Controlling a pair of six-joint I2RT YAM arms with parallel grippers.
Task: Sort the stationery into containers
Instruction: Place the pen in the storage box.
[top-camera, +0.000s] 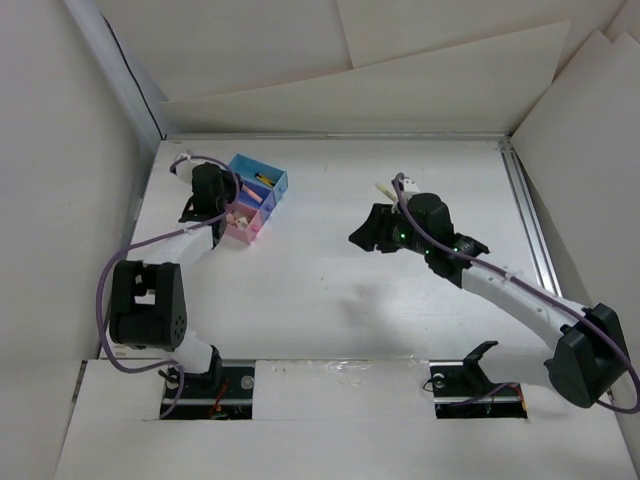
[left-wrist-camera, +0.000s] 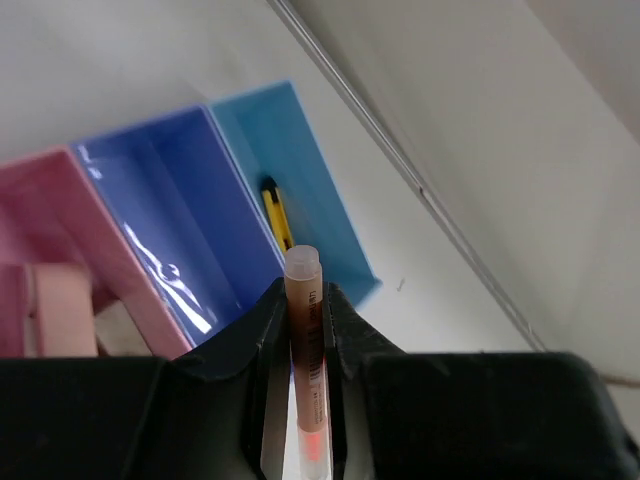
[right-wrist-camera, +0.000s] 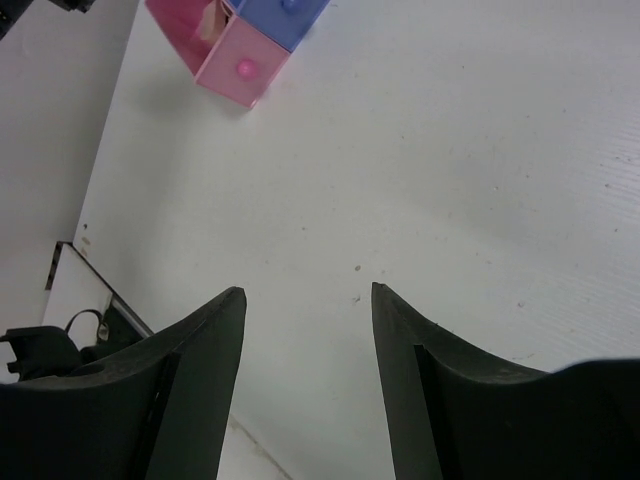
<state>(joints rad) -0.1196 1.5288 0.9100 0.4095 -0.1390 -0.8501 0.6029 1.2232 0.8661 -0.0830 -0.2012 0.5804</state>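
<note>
While the left claw (left-wrist-camera: 305, 330) pinches a slim pen (left-wrist-camera: 303, 272) not yet dropped, the pink bin (left-wrist-camera: 100, 240) ahead to its left holds beige erasers (left-wrist-camera: 60, 310). The blue-violet bin (left-wrist-camera: 170, 190) ahead looks empty, and the light-blue bin (left-wrist-camera: 300, 160) holds a slim yellow piece (left-wrist-camera: 275, 210). The right claw (right-wrist-camera: 305, 300) gapes wide, holding nothing, over the worktop (right-wrist-camera: 450, 150). The sorting looks nearly done.

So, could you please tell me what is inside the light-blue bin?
In the light-blue bin a slim yellow-and-black item lies along one long wall. Its near end, and that corner of the bin, are covered by the pen clamped in the left jaws.
</note>
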